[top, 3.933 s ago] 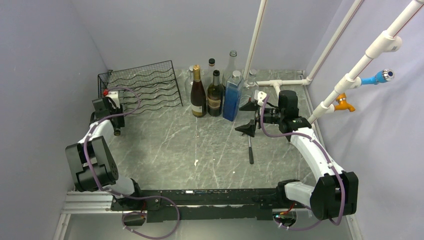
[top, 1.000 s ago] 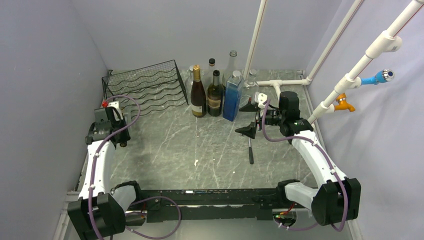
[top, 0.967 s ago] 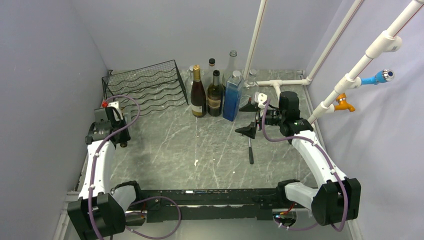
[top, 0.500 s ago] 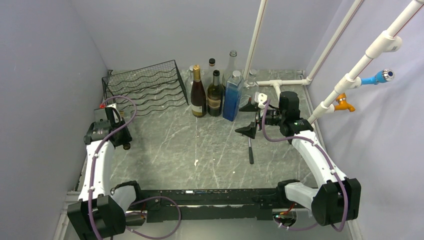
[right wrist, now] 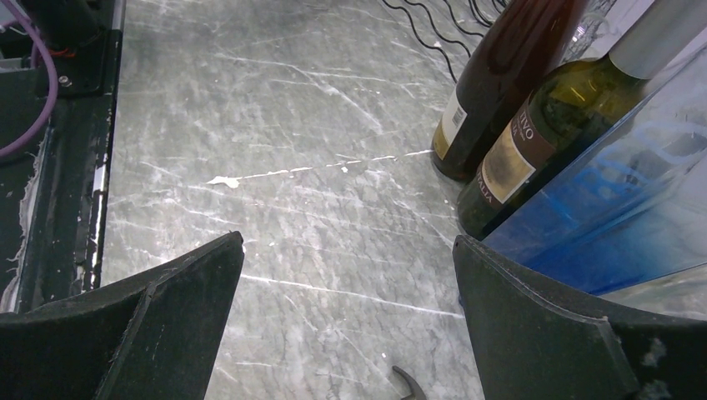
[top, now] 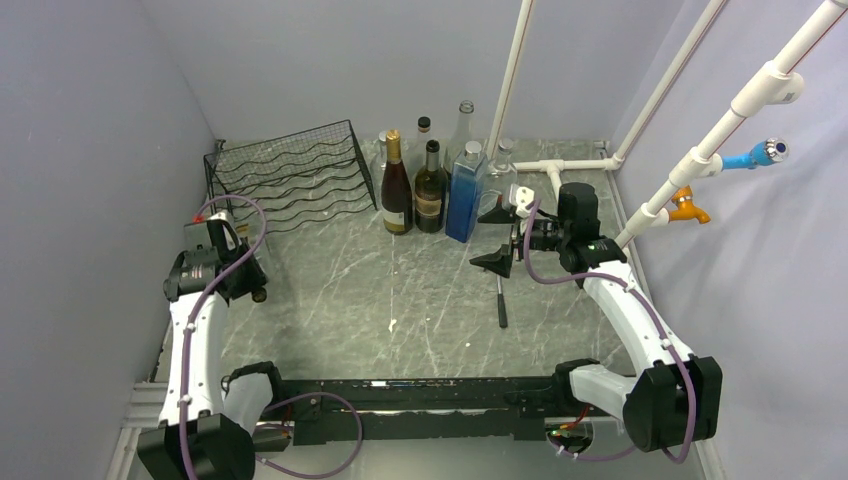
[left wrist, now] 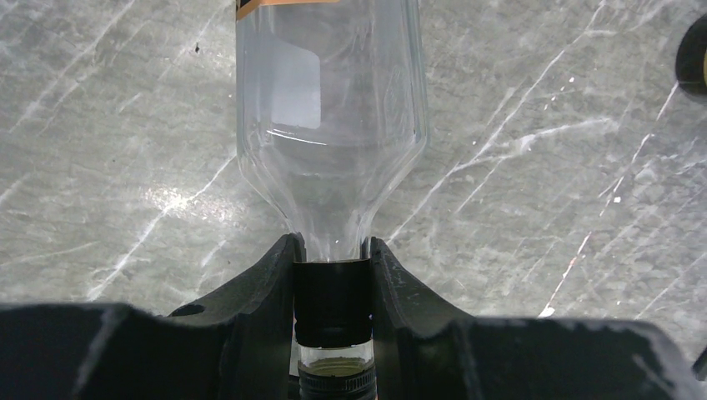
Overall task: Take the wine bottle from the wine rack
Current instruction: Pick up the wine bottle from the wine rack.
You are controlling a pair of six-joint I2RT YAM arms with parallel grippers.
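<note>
In the left wrist view, a clear glass wine bottle (left wrist: 333,125) with a black neck band points away from the camera over the marble table. My left gripper (left wrist: 332,250) is shut on its neck, one finger on each side. From above, the left gripper (top: 228,278) is at the table's left side, in front of the black wire wine rack (top: 290,175) and apart from it. The wrist hides most of the bottle there. The rack's wavy shelves show no bottle. My right gripper (top: 495,238) is open with nothing in it, beside the standing bottles; its fingers (right wrist: 179,292) are spread wide.
Several bottles stand at the back: a dark one with a gold top (top: 396,190), a green one (top: 431,192), a blue square one (top: 465,195) and clear ones behind. A black tool (top: 500,298) lies mid-table. White pipes (top: 560,165) run at the back right. Walls close in on both sides.
My left arm has drawn back toward the near edge with the bottle, away from the rack. The rack has shifted a little since the earliest frame. The right arm has stayed still.
</note>
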